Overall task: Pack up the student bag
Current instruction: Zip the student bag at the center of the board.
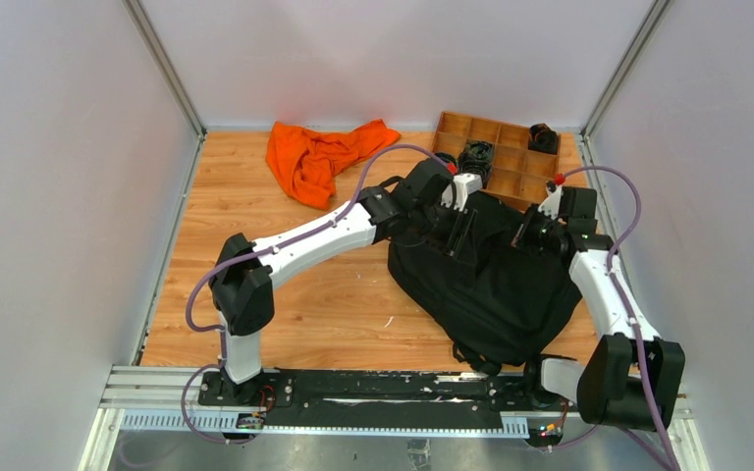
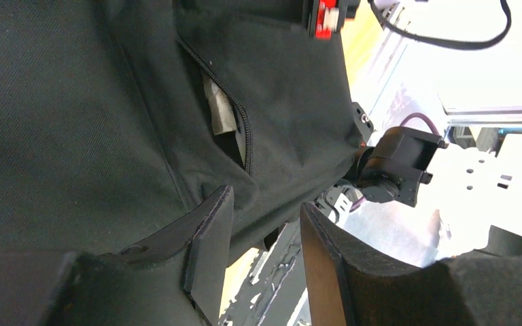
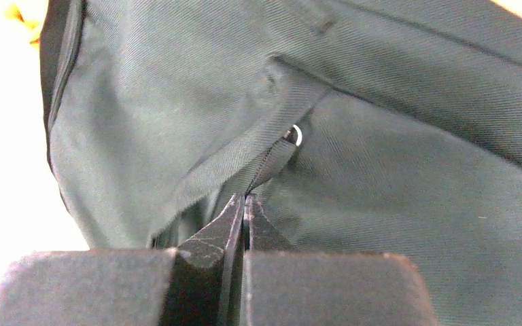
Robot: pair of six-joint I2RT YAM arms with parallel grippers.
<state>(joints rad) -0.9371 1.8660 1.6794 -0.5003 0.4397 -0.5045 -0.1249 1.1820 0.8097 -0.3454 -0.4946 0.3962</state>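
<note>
The student bag point(image 1: 491, 285), a large black fabric backpack, lies on the wooden table right of centre. My right gripper point(image 3: 245, 198) is shut on the bag's fabric zipper pull point(image 3: 272, 159), which hangs from a small metal ring. From above, this gripper point(image 1: 528, 231) sits at the bag's upper right edge. My left gripper point(image 1: 461, 201) rests at the top of the bag. In its wrist view the left gripper point(image 2: 266, 200) stands open, its jaws apart over the bag's lower fabric edge. A partly open zipper point(image 2: 234, 115) shows something white inside the bag point(image 2: 75, 102).
An orange cloth point(image 1: 319, 157) lies crumpled at the back left. A wooden compartment tray point(image 1: 511, 162) stands at the back right with dark items point(image 1: 476, 155) in it. White walls close in the table on three sides.
</note>
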